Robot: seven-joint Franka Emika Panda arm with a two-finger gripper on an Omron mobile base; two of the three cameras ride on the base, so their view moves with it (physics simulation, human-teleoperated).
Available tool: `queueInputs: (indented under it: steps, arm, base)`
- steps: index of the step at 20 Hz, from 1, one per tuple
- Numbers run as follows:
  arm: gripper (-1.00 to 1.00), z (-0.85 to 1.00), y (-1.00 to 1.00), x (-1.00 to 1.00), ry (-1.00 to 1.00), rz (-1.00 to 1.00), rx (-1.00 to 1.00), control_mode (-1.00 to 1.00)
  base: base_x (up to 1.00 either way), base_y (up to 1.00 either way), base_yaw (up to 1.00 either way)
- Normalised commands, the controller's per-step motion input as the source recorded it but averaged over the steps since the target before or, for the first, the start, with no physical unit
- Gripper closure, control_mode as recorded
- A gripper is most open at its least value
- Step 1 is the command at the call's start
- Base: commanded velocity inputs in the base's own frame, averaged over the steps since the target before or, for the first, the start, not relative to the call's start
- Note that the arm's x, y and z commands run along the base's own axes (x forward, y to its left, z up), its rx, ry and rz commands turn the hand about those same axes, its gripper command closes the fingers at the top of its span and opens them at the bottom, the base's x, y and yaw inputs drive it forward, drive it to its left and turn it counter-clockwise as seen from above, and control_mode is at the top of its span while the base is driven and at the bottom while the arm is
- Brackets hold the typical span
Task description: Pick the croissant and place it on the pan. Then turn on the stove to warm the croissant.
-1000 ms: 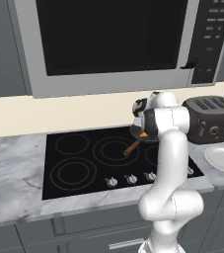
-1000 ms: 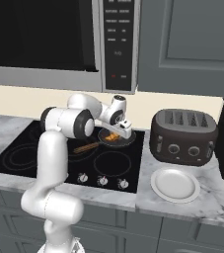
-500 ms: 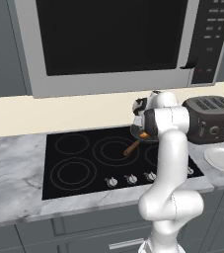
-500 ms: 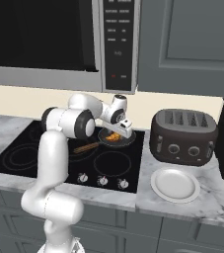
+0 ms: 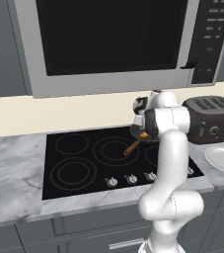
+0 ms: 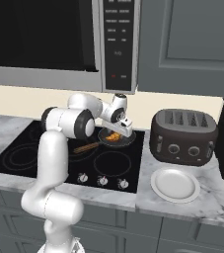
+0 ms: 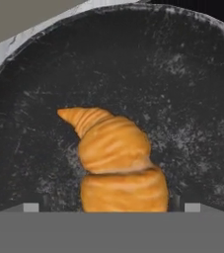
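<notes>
While resting, one croissant (image 7: 116,158), one pan (image 7: 192,89)

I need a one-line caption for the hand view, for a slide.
Golden croissant lying in the dark pan, seen from directly above between the open pincer's fingertips.

**Your robot's body**

You have a glossy white arm (image 5: 170,163) of rounded, tubular segments, with dark grey bands at the joints. Behind the fingers (image 6: 127,129) sits a white hand block with black trim.
</notes>
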Motion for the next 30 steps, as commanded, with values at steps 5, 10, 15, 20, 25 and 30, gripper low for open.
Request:
queueInputs:
  steps: [5,10,15,20,25,30]
  arm:
    - [-1.00,0.13,0.00,-0.13,0.00,0.03,0.00,-1.00]
    - [-1.00,0.07,0.00,-0.09,0.00,0.02,0.00,-1.00]
    - [-1.00,0.06,0.00,-0.12,0.00,0.01,0.00,-1.00]
    - [-1.00,0.00,0.00,-0.20,0.00,0.02,0.00,-1.00]
    - [-1.00,0.00,0.00,-0.20,-0.03,0.03,0.00,-1.00]
    - [-1.00,0.00,0.00,-0.20,-0.09,0.02,0.00,-1.00]
  base:
    - [0.00,0.00,0.00]
    - [0.00,0.00,0.00]
    - [0.00,0.00,0.00]
    - [0.00,0.00,0.00]
    - [0.00,0.00,0.00]
    - [0.00,0.00,0.00]
